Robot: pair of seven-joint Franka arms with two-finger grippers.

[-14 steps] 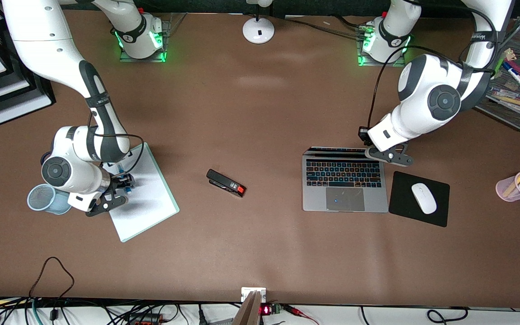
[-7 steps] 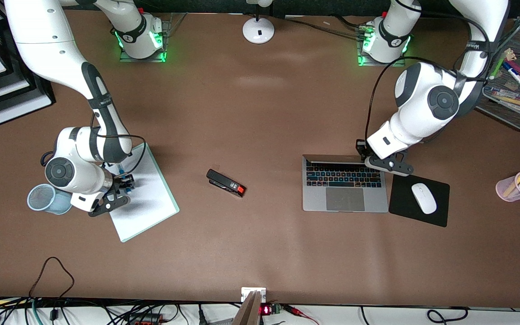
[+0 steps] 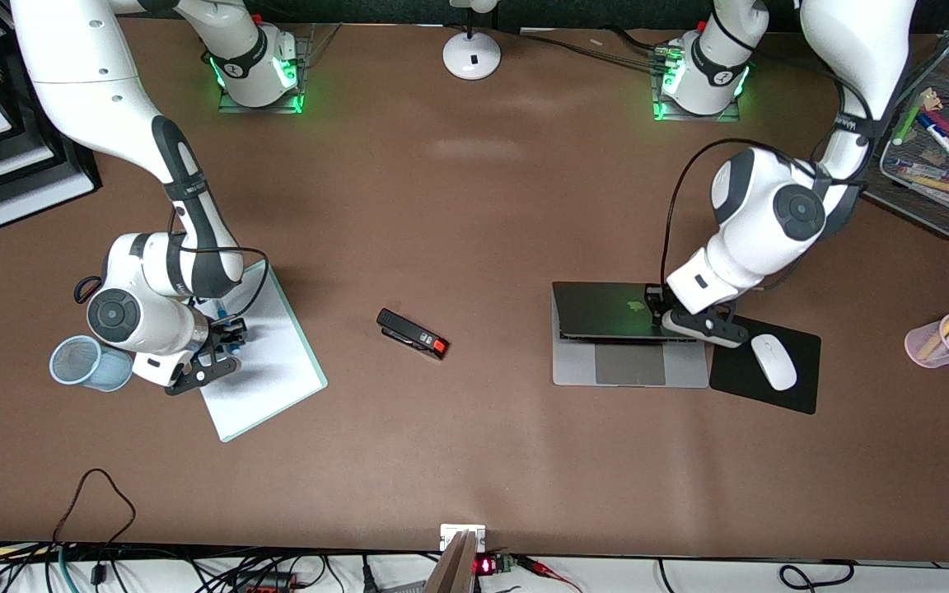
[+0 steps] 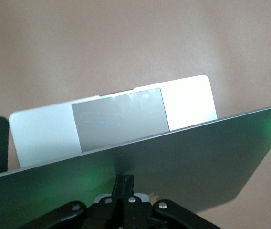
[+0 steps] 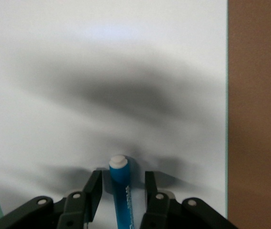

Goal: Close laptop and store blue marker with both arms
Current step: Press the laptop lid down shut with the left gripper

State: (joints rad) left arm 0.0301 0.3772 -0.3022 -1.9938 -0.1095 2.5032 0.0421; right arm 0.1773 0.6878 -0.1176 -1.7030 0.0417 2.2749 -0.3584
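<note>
The laptop (image 3: 629, 333) lies toward the left arm's end of the table with its dark lid tilted low over the keys, only the grey trackpad strip and palm rest showing; beside it sits a black mouse mat (image 3: 804, 387) carrying a white mouse (image 3: 773, 361). The left gripper (image 3: 657, 311) presses on the back of the lid with its fingers together, nothing between them. Toward the right arm's end, the blue marker (image 5: 121, 191) lies on a white pad (image 3: 277, 362), pale cap outward, between the two fingers of the right gripper (image 3: 230, 336) — the fingers stand just beside the barrel on either side with a slim gap, not yet clamped on it. A light-blue mesh cup (image 3: 83, 362) stands just beside the pad, partly under the right arm; its contents cannot be seen. A pink cup (image 3: 932, 346) near the table's edge holds several pens, and a wire tray (image 3: 936, 165) holds loose markers. A black stapler (image 3: 413, 333) lies between pad and laptop.
</note>
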